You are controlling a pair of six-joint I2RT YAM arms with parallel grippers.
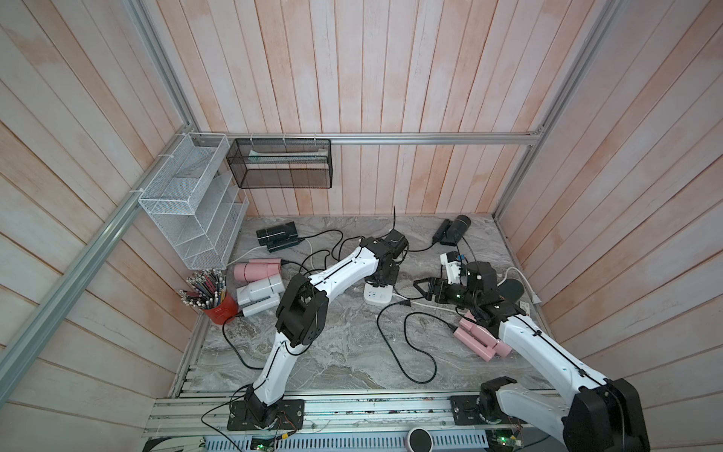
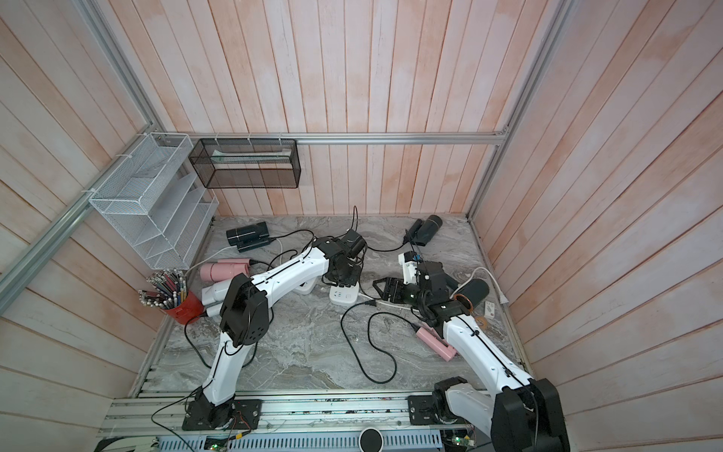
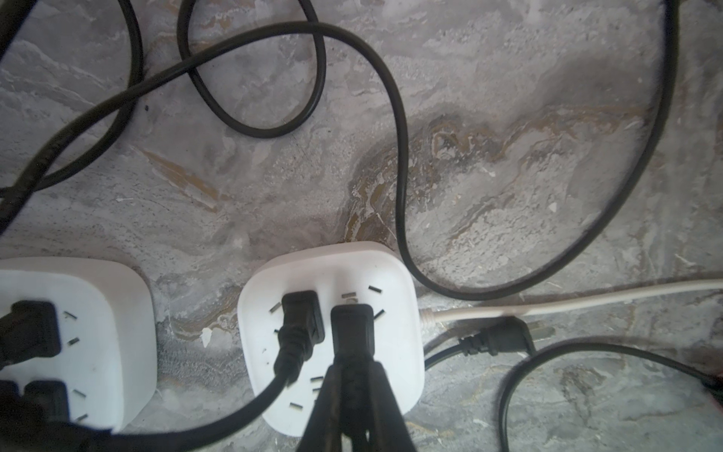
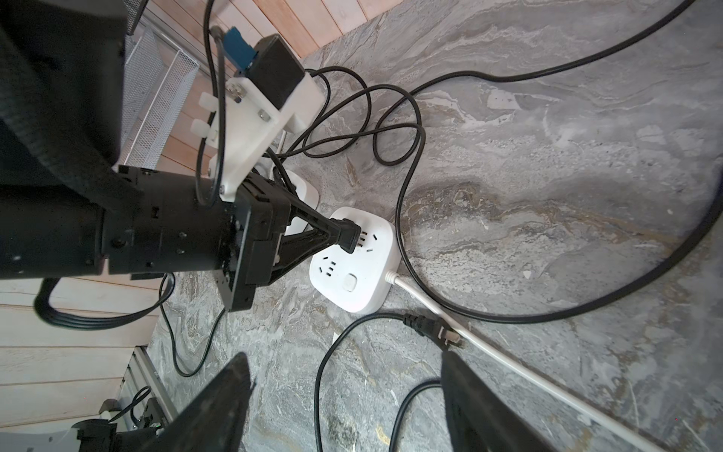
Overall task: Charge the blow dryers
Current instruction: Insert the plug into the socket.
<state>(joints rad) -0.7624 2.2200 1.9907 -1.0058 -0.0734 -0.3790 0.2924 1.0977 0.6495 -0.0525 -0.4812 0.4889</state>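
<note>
our left end effector (image 3: 352, 375) is pinching a black plug (image 3: 352, 328), its jaws pressed together on the plug's back, and the plug sits against the face of a white power strip (image 3: 391, 274) near the middle of the surface (image 1: 352, 352); we cannot tell whether the prongs are fully in. another plug (image 3: 303, 317) stands in the same strip just beside it. sweeping from the left, we see a red cup of pencils (image 1: 219, 309), then the left pink dryer (image 1: 256, 270) lying just beside the pale grey dryer (image 1: 260, 291), with the back left black dryer (image 1: 276, 235) behind them near the wall. a second power strip (image 3: 109, 297) with plugs in it lies just left of the first. right of the strips, a loose plug (image 3: 504, 336) lies beside a white cable (image 3: 547, 305). our right end effector (image 4: 344, 358) is spread wide and holding nothing, near that loose plug. farther right lie the back right black dryer (image 1: 455, 229), the right black dryer (image 1: 512, 289) and the right pink dryer (image 1: 483, 340), partly under the right arm.
</note>
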